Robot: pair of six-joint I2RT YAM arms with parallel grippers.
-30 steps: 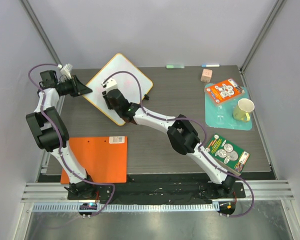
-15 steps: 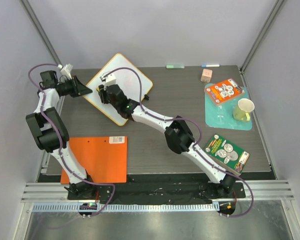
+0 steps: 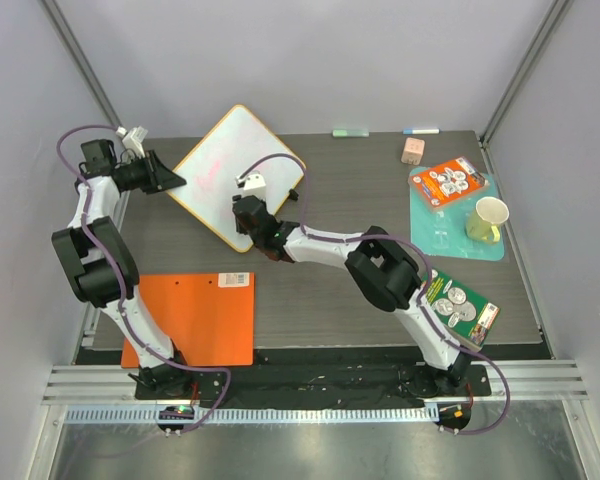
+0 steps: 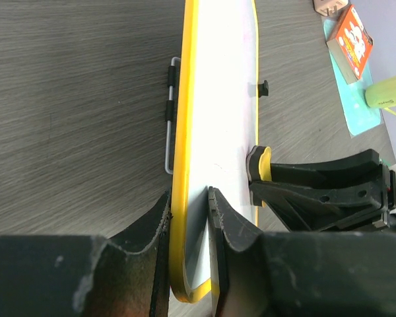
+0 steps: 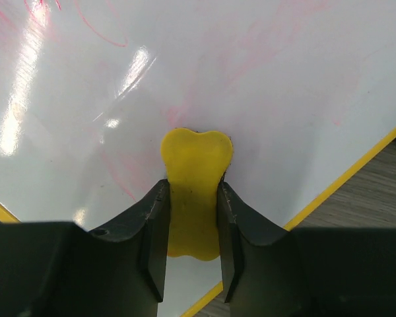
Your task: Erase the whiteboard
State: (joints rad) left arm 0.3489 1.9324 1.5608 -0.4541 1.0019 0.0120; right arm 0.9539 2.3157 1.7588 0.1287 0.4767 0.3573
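Note:
The whiteboard (image 3: 220,155), white with a yellow rim and faint pink marks (image 5: 105,33), lies at the back left of the table. My left gripper (image 3: 175,182) is shut on its left rim, one finger on each face (image 4: 188,205). My right gripper (image 3: 246,207) is over the board's near part and is shut on a yellow eraser (image 5: 197,152). The eraser is pressed against the white surface (image 5: 264,79) near the yellow edge. In the left wrist view the board (image 4: 218,99) runs away from me, with the eraser (image 4: 263,164) against it.
An orange clipboard-like sheet (image 3: 195,315) lies at the near left. At the right a teal tray (image 3: 435,238) holds a yellow cup (image 3: 490,218) and an orange pack (image 3: 450,182). A green pack (image 3: 458,305), a pink block (image 3: 412,150) and markers (image 3: 350,132) lie nearby.
My right gripper has slid with the eraser from the board's left part to the right and nearer, toward its near edge. The left gripper has kept its hold.

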